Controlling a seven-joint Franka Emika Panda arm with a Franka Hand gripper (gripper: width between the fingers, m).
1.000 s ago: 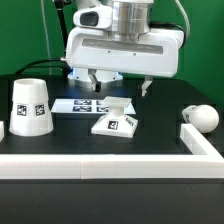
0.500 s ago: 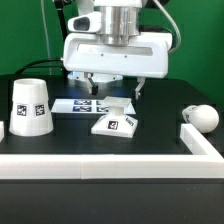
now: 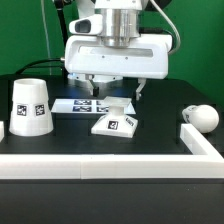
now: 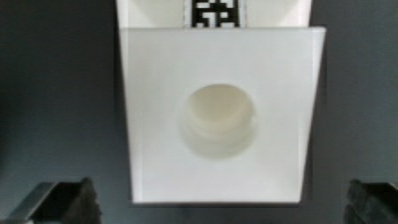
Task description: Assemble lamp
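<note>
directly under the spread claw (image 3: 114, 90) lies the white square base (image 4: 160, 100), oval socket centred.

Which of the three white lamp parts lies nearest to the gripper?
The flat square base, just below the gripper; the shade and the bulb sit far off to the sides.

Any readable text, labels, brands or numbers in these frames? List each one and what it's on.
No words, brands or numbers can be read in either view.
Shade: black-and-white square tags, pattern only, no text.
Base: one such tag facing the exterior camera, no text.
Marker board: square tags only, no text.
Bulb: one square tag on its left side, no text.
</note>
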